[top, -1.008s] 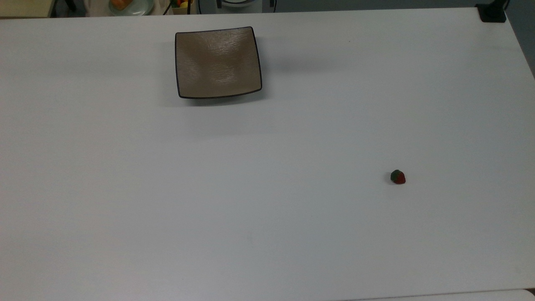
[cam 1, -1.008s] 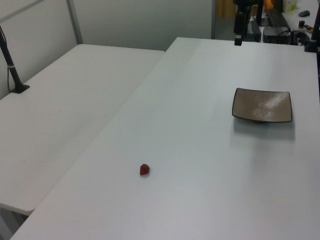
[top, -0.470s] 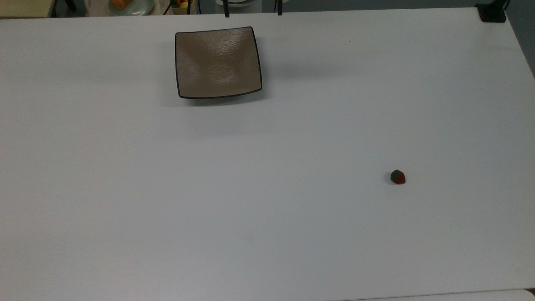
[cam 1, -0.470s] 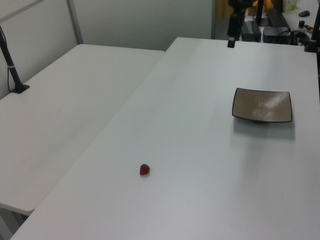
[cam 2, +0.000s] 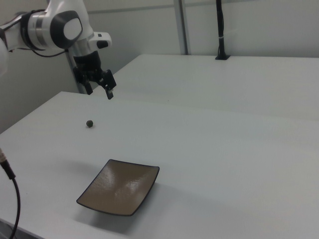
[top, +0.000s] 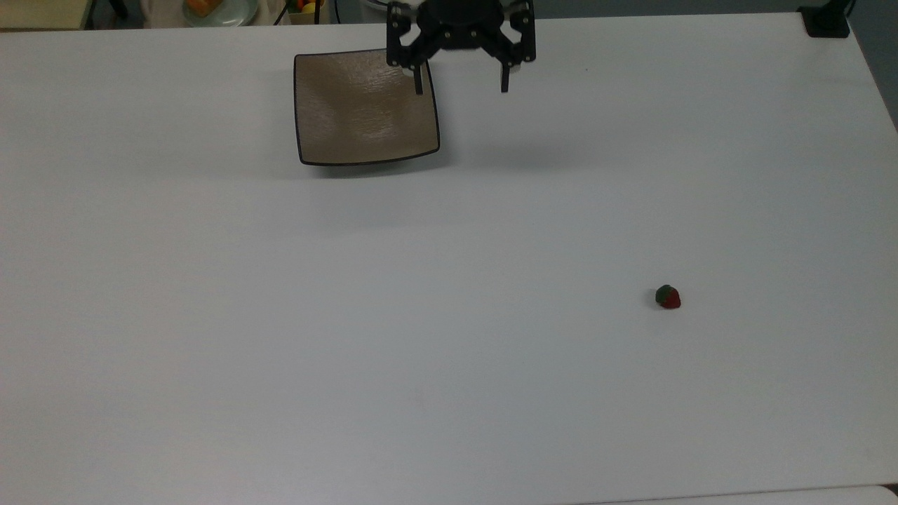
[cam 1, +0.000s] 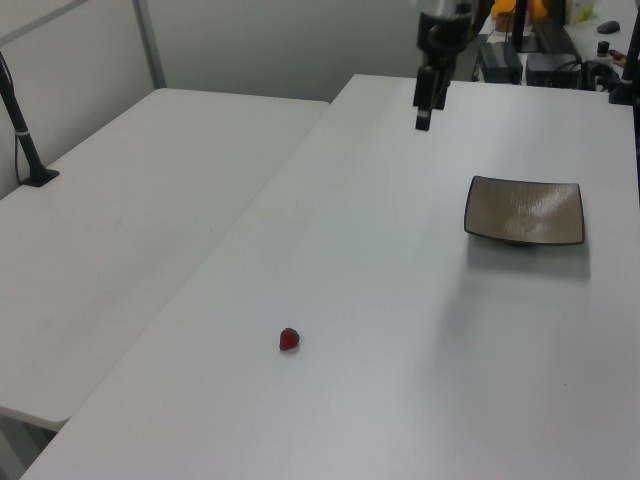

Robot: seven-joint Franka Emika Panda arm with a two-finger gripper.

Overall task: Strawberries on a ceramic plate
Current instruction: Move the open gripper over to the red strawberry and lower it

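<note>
Strawberry sits alone on the white worktop in the right half of the top view, well apart from the ceramic plate at the upper middle of that frame; in the left view the strawberry lies low and left of centre while the plate is at the right; in the right view the strawberry shows as a small dark speck at the left, the plate low in the frame. Pincer hangs above the worktop at the top of the top view, its fingers spread wide and holding nothing, one fingertip overlapping the plate's right edge in that view; it also shows near the top of the left view and at the upper left of the right view. Judging from this, the reach toward the fruit has yet to be made; the strawberry is tiny and rounded, so a slightly off-centre closing could nudge it into rolling away or squeeze it out sideways; coming down too low risks the fingertips striking the worktop; a loose hold could drop it short of the plate.
</note>
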